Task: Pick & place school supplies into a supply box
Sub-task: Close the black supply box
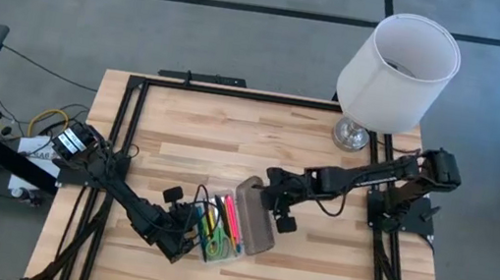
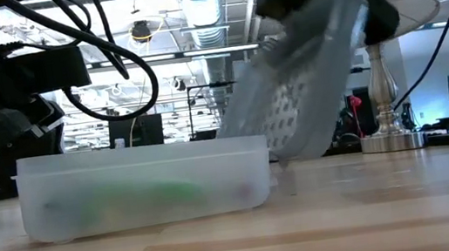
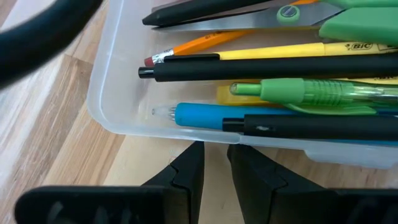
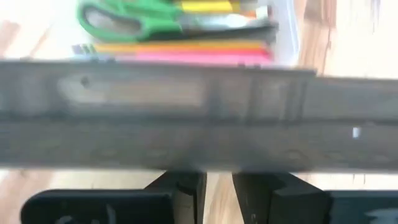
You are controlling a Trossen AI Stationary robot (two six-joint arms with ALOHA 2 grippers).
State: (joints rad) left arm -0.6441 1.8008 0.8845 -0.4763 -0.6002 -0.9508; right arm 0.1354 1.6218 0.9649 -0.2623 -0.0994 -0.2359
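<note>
Left pincer [image 3: 214, 168]: your fingers stand close together with a thin gap, holding nothing, just outside the supply box's clear wall, above the bench.
Right pincer [image 4: 217, 186]: you have it against the grey lid [image 1: 256, 218], which stands tilted over the box's side nearest that arm.
Supply box [image 1: 222, 227]: sits on the bench [image 1: 232, 127] between your two arms, toward the near edge.
School supplies [image 3: 280, 93]: you see them lying side by side inside the box: black pens, a blue one, a green one, a yellow pen, an orange pencil, pink markers.
Scissors [image 4: 134, 18]: green handles, lying in the box on top of the pens.
Low view: the box's frosted wall [image 2: 145, 189] hides most of the contents; only a green blur shows.
Lamp [image 1: 395, 67]: white shade, metal foot, on the bench's far right corner, well apart from the box.
</note>
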